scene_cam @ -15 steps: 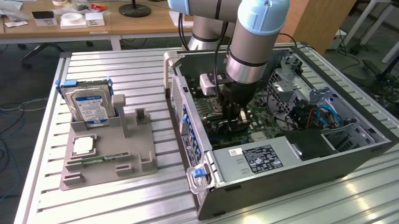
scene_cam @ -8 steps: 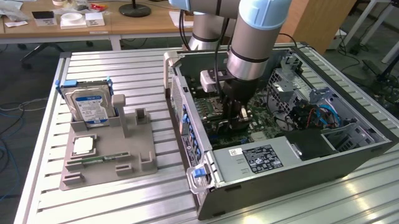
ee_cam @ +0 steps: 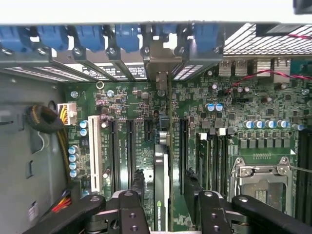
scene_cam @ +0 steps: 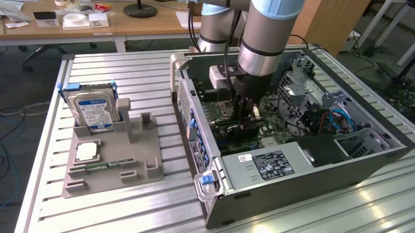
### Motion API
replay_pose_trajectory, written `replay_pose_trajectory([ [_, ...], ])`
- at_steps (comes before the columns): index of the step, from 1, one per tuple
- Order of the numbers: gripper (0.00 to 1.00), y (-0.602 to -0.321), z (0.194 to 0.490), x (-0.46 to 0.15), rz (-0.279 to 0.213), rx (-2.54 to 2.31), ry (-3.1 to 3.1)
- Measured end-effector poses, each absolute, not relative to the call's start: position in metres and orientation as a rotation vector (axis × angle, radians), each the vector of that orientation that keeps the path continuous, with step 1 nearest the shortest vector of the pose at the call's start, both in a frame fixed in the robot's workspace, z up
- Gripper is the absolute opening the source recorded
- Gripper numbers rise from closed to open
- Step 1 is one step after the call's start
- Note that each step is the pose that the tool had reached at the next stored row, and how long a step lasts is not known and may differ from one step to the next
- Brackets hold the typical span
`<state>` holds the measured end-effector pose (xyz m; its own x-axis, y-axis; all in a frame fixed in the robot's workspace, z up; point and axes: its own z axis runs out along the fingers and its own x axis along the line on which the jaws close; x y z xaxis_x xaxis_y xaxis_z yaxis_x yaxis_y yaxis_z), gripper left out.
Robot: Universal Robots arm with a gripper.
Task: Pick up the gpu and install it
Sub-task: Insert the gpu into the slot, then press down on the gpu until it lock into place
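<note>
The gpu (ee_cam: 162, 187) stands on edge on the green motherboard (ee_cam: 131, 105) inside the open computer case (scene_cam: 324, 177). In the wrist view I see it edge-on as a thin dark strip. A grey metal bracket (ee_cam: 162, 56) sits in line with it at the case's rear slot wall. My gripper (ee_cam: 165, 184) straddles the card with its black fingers (ee_cam: 139, 192) on either side. A strip of green board shows between the card and the fingers, so the jaws are open. In the exterior view the gripper (scene_cam: 248, 127) reaches down into the middle of the case.
A grey holder tray (scene_cam: 110, 182) at the exterior view's left carries a silver hard drive (scene_cam: 94, 110), a square chip (scene_cam: 86, 151) and a memory stick (scene_cam: 104, 166). Inside the case are the CPU socket (ee_cam: 261, 180), a cable bundle (ee_cam: 44, 119) and a labelled grey box (scene_cam: 269, 165).
</note>
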<state>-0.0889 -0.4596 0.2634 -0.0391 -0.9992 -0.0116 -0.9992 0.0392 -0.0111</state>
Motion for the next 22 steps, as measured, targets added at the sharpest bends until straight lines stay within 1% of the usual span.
replay_pose_trajectory([
  [11,0.46,-0.460,0.285,-0.089,0.000,-2.166,2.253],
  [22,0.46,-0.460,0.286,-0.089,0.000,-2.166,2.253],
])
